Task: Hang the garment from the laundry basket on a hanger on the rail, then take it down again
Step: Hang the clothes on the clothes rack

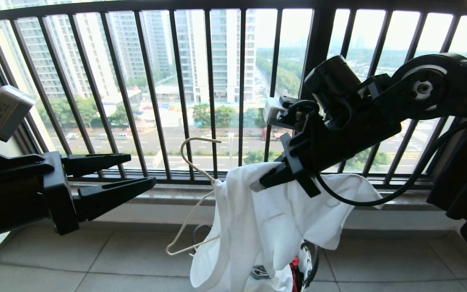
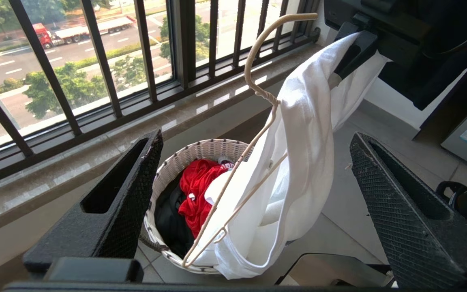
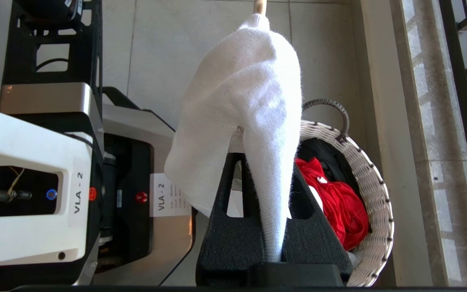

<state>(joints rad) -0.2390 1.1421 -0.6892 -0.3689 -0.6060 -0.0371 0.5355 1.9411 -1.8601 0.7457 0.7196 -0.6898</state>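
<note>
— Above the round white woven laundry basket (image 2: 185, 162), what hung?
— A white cotton T-shirt (image 1: 266, 227) on a cream wire hanger (image 1: 191, 202), pinched by the right end effector (image 1: 262, 182).
— And the left end effector (image 1: 136, 172)?
— Spread wide, empty, beside it.

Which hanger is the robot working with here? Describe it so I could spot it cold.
Below the black window railing, the right gripper holds up a white T-shirt over the woven basket. The hanger is inside that shirt: thin cream wire, its hook sticking out above the collar.
</note>
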